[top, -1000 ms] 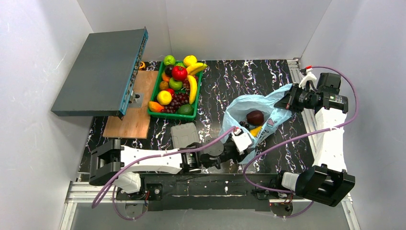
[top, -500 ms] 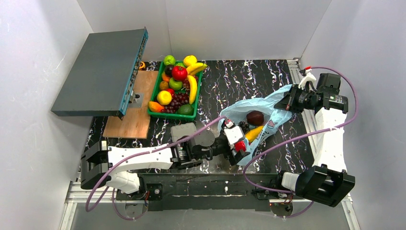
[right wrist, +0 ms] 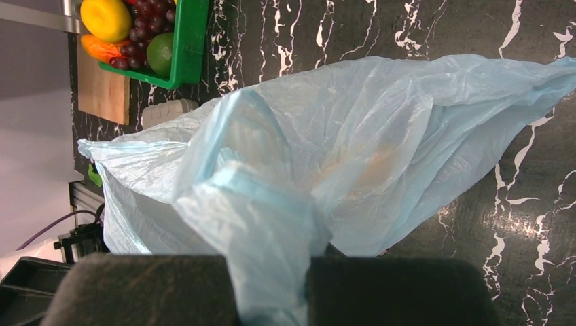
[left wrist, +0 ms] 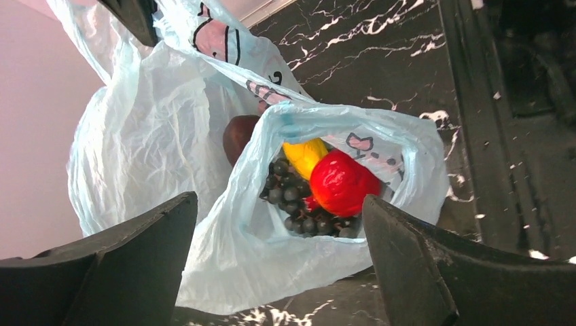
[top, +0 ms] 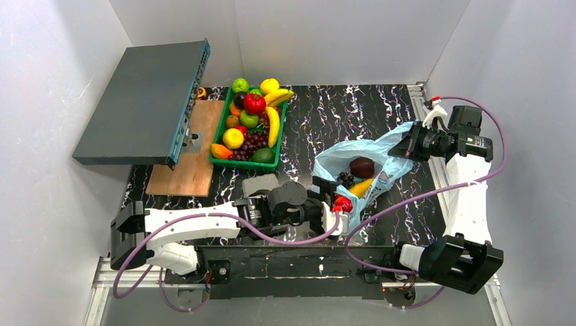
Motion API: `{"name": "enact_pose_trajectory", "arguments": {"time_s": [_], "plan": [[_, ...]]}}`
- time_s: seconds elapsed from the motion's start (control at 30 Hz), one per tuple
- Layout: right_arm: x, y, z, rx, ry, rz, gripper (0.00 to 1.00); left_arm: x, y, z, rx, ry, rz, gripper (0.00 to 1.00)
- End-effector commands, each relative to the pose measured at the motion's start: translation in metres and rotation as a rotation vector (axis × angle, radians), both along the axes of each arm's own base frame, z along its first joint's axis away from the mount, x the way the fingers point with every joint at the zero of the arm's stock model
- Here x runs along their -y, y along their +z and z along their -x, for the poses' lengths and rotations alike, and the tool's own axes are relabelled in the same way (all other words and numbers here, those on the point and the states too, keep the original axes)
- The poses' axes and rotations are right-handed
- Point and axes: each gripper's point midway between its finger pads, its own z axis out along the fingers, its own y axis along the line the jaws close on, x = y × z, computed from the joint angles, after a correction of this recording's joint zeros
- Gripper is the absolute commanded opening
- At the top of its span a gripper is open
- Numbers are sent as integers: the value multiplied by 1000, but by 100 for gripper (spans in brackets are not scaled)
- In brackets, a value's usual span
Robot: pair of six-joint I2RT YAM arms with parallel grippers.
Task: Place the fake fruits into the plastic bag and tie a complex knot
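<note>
Left gripper point(left wrist: 278, 204): jaws spread wide, holding nothing, facing the open mouth of the plastic bag point(left wrist: 136, 136) at the near middle of the table point(top: 326, 115). Bag contents, seen through the mouth in the left wrist view: red apple point(left wrist: 343, 182), touching a bunch of dark grapes point(left wrist: 292, 204) beside it and a yellow banana point(left wrist: 303, 155) behind it; dark maroon plum point(left wrist: 239, 134) deeper in, partly veiled by a fold of plastic. Right gripper point(right wrist: 272, 292): closed on a bunched strip of the bag's rim and holding it raised at the right side of the table, so that the light-blue plastic stretches from the pinch down to the fruit. Remaining fake fruits point(top: 255, 103): piled in a green tray point(top: 238, 164) at the far left, well apart from the bag; apples, bananas, grapes and a lemon can be told apart there. Grey ribbed case point(top: 261, 185): flat on the table, between tray and left arm. Wooden board point(top: 190, 163): just left of the tray. Dark grey panel point(top: 142, 102): above the board's far end.
</note>
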Motion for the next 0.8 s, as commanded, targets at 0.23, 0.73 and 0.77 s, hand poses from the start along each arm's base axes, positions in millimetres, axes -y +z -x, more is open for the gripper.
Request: {"name": "enact_pose_trajectory", "arguments": {"time_s": [0.23, 0.73, 0.77], "plan": [[-4, 4, 6, 31, 27, 5, 2, 40, 16, -29, 227, -51, -11, 87], [0, 58, 27, 127, 170, 118, 50, -42, 142, -91, -633, 183, 282, 0], [0, 61, 27, 126, 176, 120, 49, -47, 136, -98, -683, 215, 279, 0]]}}
